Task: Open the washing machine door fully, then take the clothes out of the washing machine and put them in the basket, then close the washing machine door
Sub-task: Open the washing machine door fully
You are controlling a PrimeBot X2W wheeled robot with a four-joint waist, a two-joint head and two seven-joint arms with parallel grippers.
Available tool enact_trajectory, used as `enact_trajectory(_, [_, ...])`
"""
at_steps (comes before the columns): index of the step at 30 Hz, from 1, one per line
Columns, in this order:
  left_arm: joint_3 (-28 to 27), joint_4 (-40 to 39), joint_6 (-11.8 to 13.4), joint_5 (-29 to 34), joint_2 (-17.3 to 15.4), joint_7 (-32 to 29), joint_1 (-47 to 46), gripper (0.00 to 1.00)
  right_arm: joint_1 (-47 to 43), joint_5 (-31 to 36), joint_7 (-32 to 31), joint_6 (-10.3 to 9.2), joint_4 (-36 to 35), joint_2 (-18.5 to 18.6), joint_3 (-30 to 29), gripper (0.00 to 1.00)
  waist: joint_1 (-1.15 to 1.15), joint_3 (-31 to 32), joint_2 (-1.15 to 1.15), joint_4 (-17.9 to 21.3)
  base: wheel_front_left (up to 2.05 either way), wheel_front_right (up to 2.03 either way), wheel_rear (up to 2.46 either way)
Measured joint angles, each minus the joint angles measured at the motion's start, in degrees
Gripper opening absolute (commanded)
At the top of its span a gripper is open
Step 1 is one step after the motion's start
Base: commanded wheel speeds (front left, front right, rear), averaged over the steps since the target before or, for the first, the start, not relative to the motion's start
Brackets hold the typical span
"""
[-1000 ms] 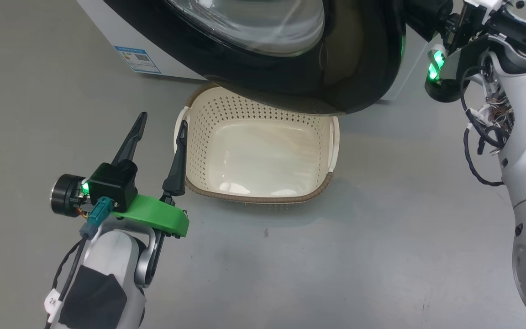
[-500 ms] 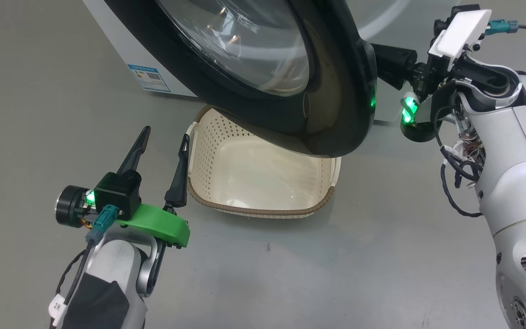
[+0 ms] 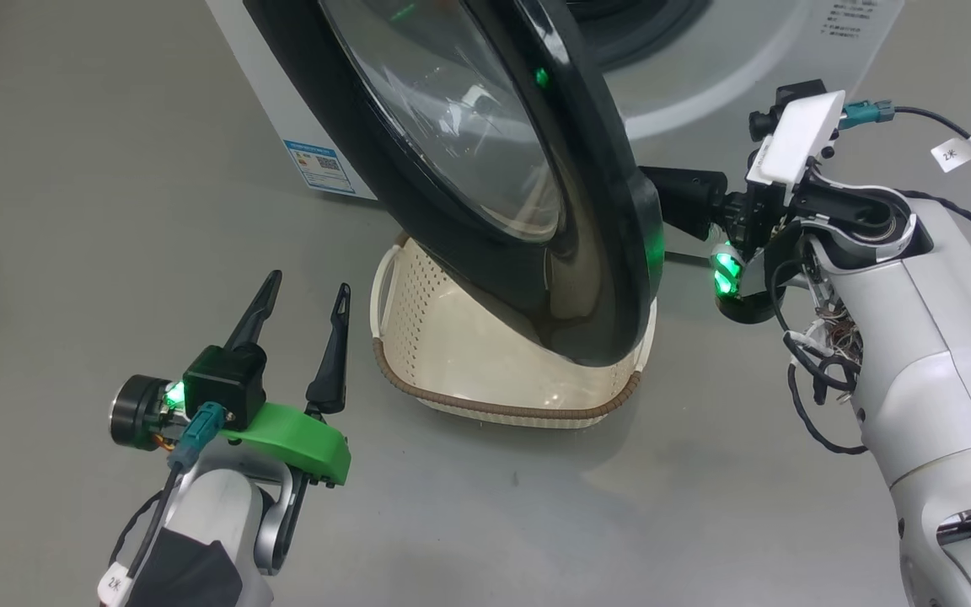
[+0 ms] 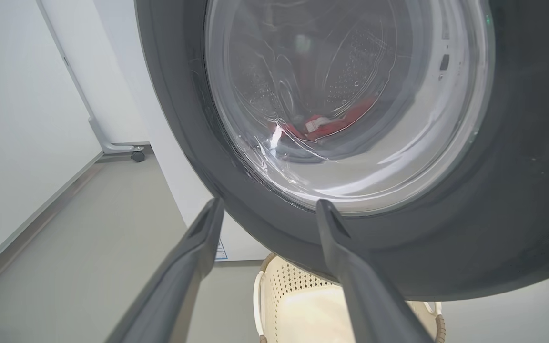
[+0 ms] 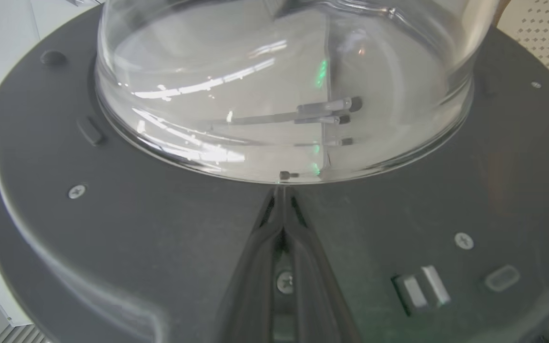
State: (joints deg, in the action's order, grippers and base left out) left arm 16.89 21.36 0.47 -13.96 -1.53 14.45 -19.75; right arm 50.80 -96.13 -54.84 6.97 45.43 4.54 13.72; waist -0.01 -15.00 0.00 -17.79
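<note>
Your right claw [image 5: 281, 190], clenched on nothing, lay tips-first against the inner face of the washing machine door [image 3: 485, 169], which stood half-open over the basket [image 3: 494, 410]. Your left claw [image 3: 308, 282], released, hovered on its outer side.

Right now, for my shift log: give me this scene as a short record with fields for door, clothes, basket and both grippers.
basket: on the floor, visible part empty
washing machine door: partly open, overhanging the basket's far end
clothes: red, inside the drum, seen through the glass bowl
left gripper: open, empty, beside the basket
right gripper: shut, tips at the door's inner face by the glass bowl
</note>
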Motion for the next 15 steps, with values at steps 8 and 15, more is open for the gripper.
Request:
enact_trajectory(8, [0.03, 1.15, 0.00, -0.56, -0.01, 0.00, 1.19, 1.00, -3.86, -1.74, -1.12, 0.00, -2.90, -0.11, 1.99, 0.00, 0.00, 1.60, 0.00, -2.12, 0.00, 0.00, 0.00])
enact_trajectory(15, [0.02, 2.36, 0.32, -0.91, -0.01, -0.01, 1.82, 1.00, -7.47, -6.48, -1.92, 0.01, -6.68, -0.29, 6.19, 0.00, 0.00, 3.21, 0.00, -3.92, 0.00, 0.00, 0.00])
